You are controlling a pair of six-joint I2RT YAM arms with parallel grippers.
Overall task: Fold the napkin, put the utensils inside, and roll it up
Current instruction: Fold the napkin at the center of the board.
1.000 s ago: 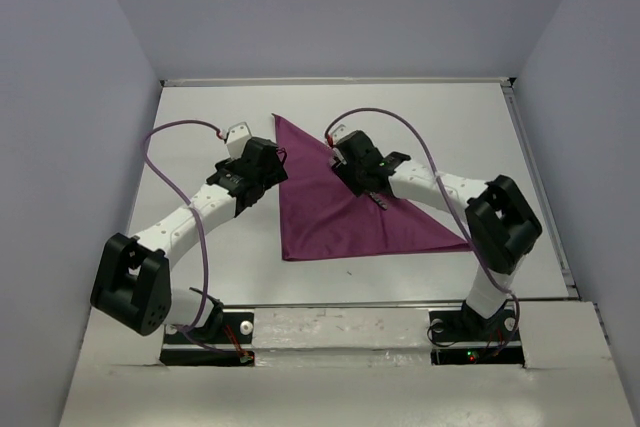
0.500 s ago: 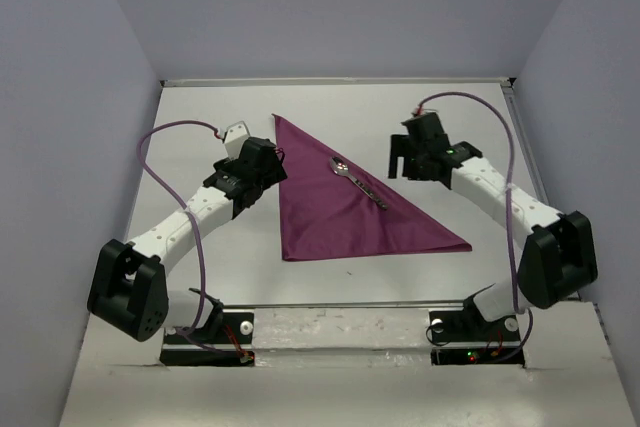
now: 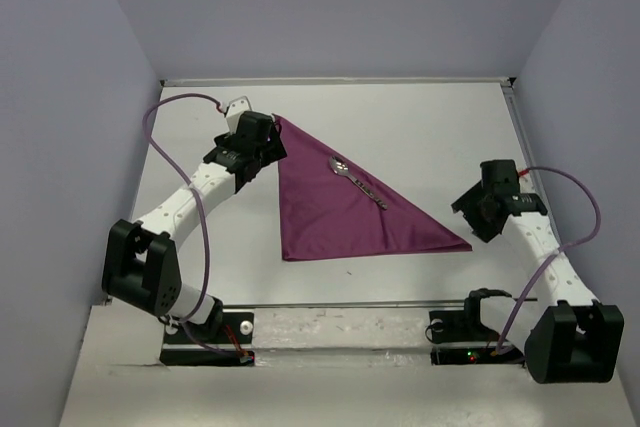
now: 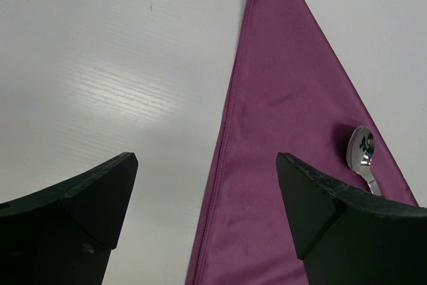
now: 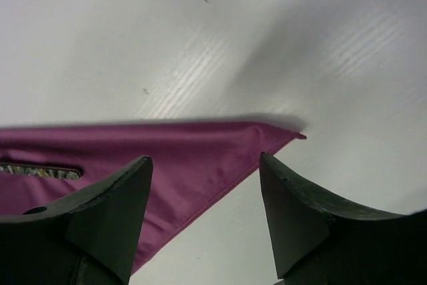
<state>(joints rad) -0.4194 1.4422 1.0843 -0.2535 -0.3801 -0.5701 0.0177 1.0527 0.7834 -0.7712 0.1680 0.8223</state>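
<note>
One napkin (image 3: pixel 330 209), folded into a triangle, lies flat on the white table (image 3: pixel 440 127). A single spoon (image 3: pixel 356 181) rests on it beside the long slanted edge, bowl toward the far corner. Left gripper (image 4: pixel 205 165): jaws spread wide, empty, above the napkin's left edge near the far corner. Right gripper (image 5: pixel 203 161): jaws likewise wide, empty, over the napkin's right-hand tip. The left wrist view shows the spoon's bowl, its handle hidden behind the gripper. The right wrist view shows only a patterned stretch of handle, too blurred to read. From above, neither jaw opening can be made out.
</note>
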